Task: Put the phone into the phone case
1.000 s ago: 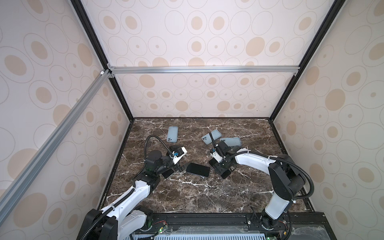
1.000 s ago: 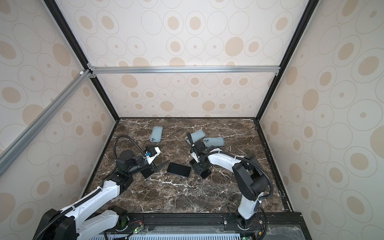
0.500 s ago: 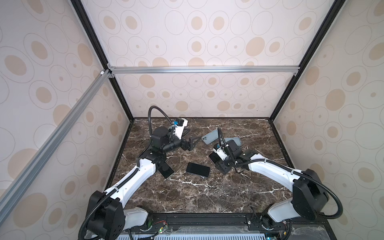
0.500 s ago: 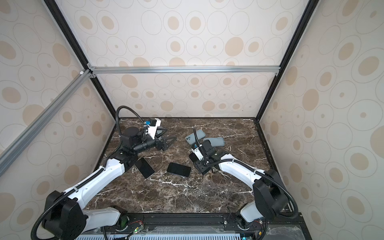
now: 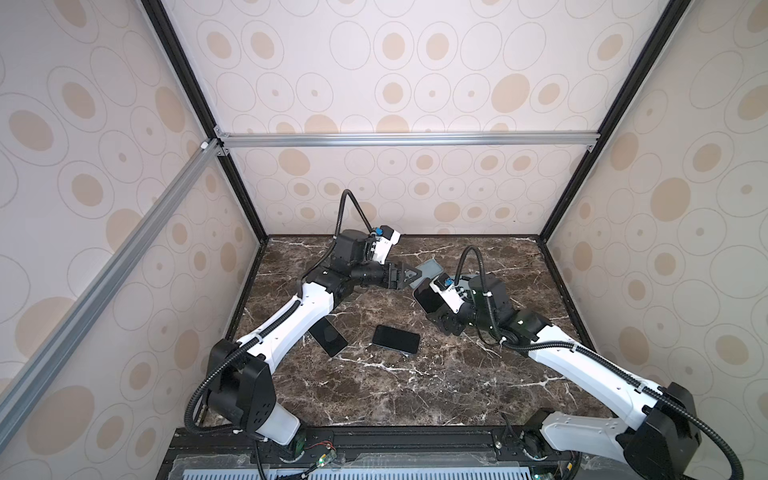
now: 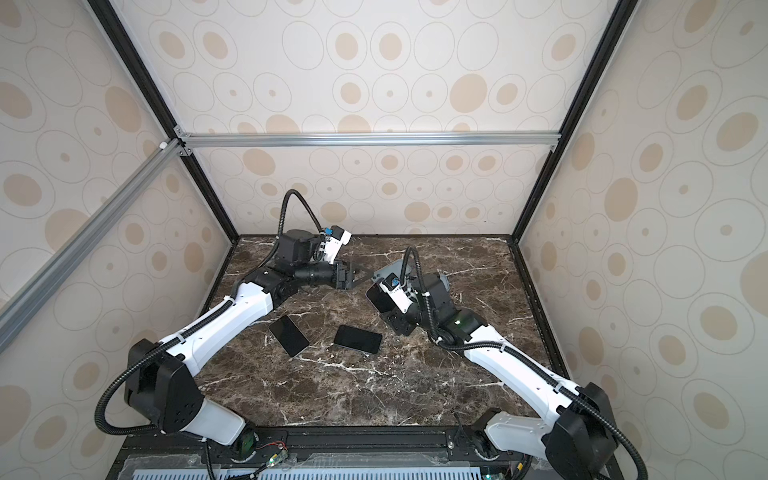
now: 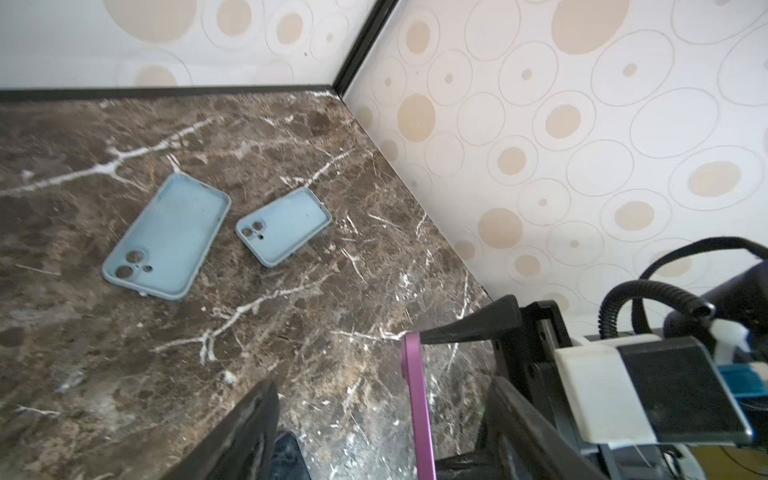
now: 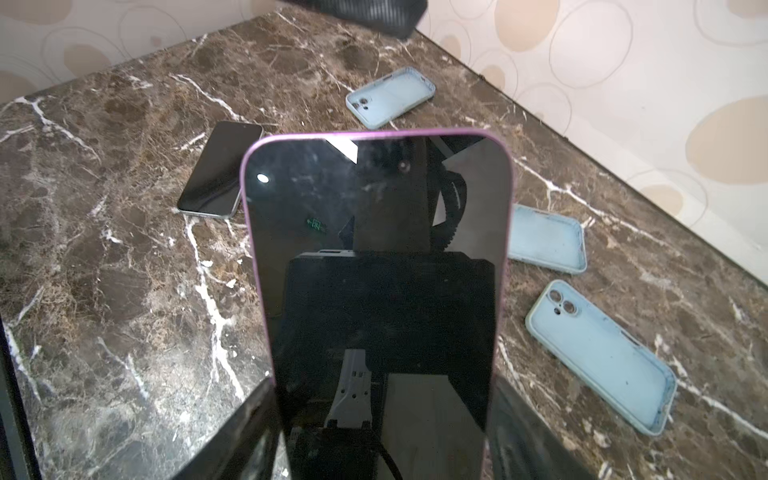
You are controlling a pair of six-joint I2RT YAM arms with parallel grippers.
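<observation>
Carry step: right fingers (image 8: 237, 436) pinch the purple phone (image 8: 374, 208); left fingers (image 7: 241, 432) stand spread about its edge, apparently clear. Next, lower it squarely into a blue case (image 7: 166, 241)

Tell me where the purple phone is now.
The purple phone is near the centre in both top views, held in the right hand, just in front of a blue case.

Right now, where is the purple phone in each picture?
In a top view: the purple phone is held up just right of the middle.
In a top view: the same spot, near the middle.
Left wrist: only its thin purple edge shows, low in the picture.
Right wrist: it fills the middle, with its dark screen facing the camera.
Shared landmark: the marble table lies beneath it in every view.
</observation>
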